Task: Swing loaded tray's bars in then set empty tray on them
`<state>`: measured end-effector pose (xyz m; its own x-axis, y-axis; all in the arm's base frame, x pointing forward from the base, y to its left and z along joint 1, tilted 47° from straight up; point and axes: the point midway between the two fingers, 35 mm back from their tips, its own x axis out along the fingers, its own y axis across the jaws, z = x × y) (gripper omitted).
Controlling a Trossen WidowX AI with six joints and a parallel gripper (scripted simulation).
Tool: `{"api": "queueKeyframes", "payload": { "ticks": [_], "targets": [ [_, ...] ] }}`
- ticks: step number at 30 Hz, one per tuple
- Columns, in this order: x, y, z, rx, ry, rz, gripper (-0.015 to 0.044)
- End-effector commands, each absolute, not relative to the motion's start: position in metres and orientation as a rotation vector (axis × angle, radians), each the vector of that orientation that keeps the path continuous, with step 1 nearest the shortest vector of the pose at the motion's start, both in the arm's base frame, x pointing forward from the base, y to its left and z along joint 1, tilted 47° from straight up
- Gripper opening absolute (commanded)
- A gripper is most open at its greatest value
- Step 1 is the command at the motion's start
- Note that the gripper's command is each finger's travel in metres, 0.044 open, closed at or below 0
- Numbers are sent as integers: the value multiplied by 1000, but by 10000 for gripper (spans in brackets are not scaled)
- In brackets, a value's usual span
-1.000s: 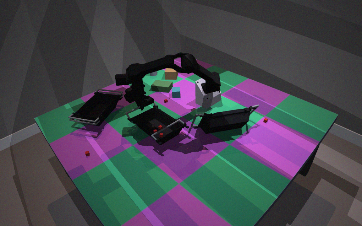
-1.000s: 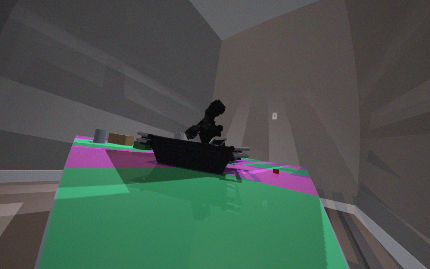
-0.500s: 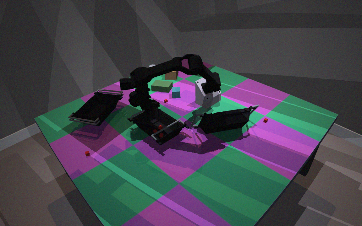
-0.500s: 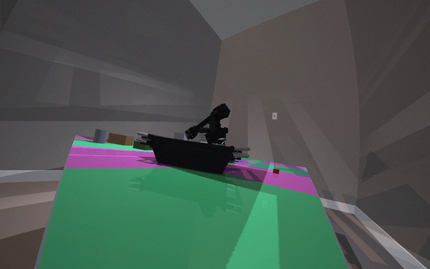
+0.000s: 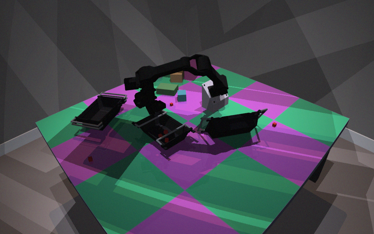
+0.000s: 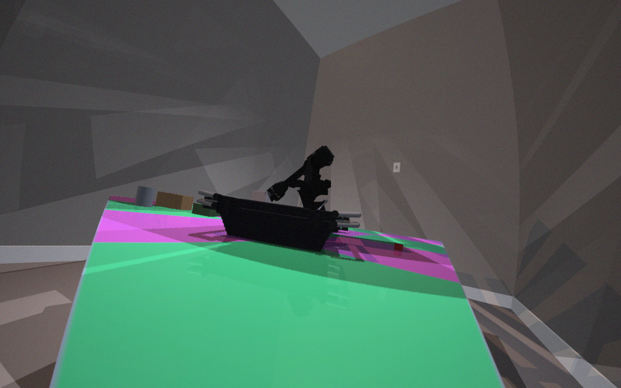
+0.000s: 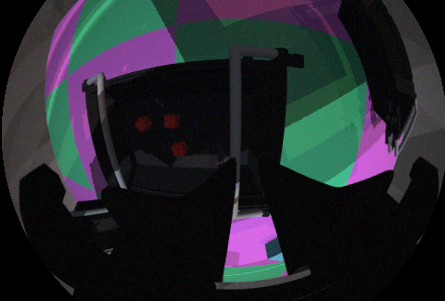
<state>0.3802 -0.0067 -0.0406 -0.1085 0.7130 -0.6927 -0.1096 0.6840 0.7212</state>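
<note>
The black loaded tray [image 5: 177, 141] [image 7: 271, 106] stands mid-table with several red blocks [image 5: 166, 139] [image 7: 171, 120] inside. Its near-gripper bar [image 5: 152, 118] [image 7: 235, 106] lies inward over the top at one end; the other bar [image 5: 172, 132] [image 7: 108, 139] also crosses the top. My gripper [image 5: 155, 112] [image 7: 247, 163] points down at the first bar's end of the tray, fingers slightly apart. That bar runs beside one fingertip and is not pinched. One black tray [image 5: 99, 111] [image 6: 274, 224] [image 7: 380, 51] stands at the left, empty, bars out. Another black tray [image 5: 231, 126] lies to the right, seemingly tipped; its inside is hidden.
A teal block [image 5: 181, 96], a green box [image 5: 167, 89] and a tan block [image 5: 176, 77] [image 6: 173, 200] stand behind the gripper. A grey cylinder [image 6: 145, 196] stands at the back. Loose red blocks [image 5: 171, 104] [image 5: 274, 124] [image 5: 90, 158] lie on the table.
</note>
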Motion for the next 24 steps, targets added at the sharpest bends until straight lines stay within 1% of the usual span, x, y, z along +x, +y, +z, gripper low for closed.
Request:
{"api": "queueKeyframes", "payload": {
  "ticks": [1, 22, 24],
  "targets": [
    [383, -17, -33, 507, 1526, 749, 85],
    [381, -10, -38, 518, 1529, 747, 85],
    [381, -10, -38, 518, 1529, 747, 33]
  ]
}}
